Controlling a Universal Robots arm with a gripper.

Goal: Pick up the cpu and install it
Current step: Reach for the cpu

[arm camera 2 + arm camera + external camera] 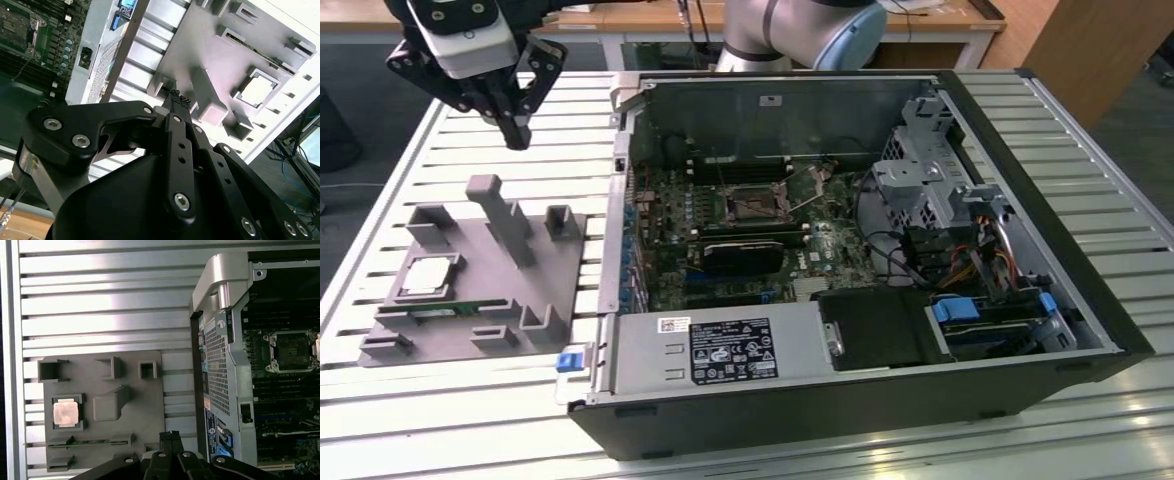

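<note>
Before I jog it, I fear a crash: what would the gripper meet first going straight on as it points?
The gripper points down; likely the grey tray near its tall post, or the slatted table just beside it. Depth is unclear. The cpu lies off that line.

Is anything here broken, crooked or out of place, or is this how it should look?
Nothing stands out. The cpu lies flat in its recess on the grey tray, the computer case lies open on its side beside the tray, and the gripper hangs shut above the tray, holding nothing.
</note>
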